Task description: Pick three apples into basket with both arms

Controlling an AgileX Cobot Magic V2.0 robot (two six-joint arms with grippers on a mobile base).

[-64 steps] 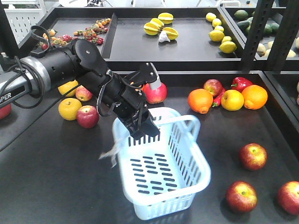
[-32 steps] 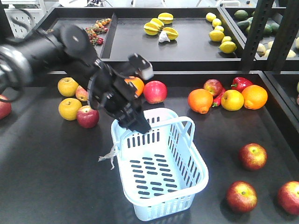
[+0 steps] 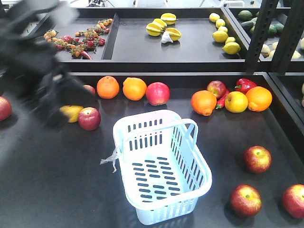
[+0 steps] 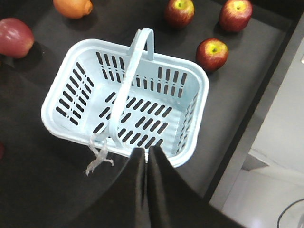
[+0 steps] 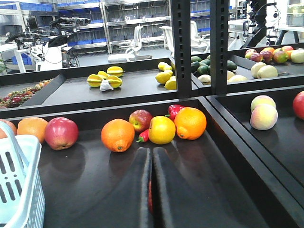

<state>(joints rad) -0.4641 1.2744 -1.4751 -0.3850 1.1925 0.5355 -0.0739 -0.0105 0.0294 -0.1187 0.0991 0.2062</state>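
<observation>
The pale blue basket stands empty on the black table, its handle up and a tied tag at its left side. Three red apples lie to its right. My left arm is a dark blur at the far left, away from the basket. In the left wrist view the left gripper is shut and empty above the basket's near rim, with the apples beyond. The right gripper is shut low over the table; a red sliver shows through its gap.
Oranges, a red pepper, a lemon-yellow fruit and other red apples line the back of the table. Behind are raised trays with starfruit and lemons. A black post stands at the right.
My left arm has let go of the basket's rim and swung away up and to the left, now blurred. The basket has settled flat, almost where it was.
</observation>
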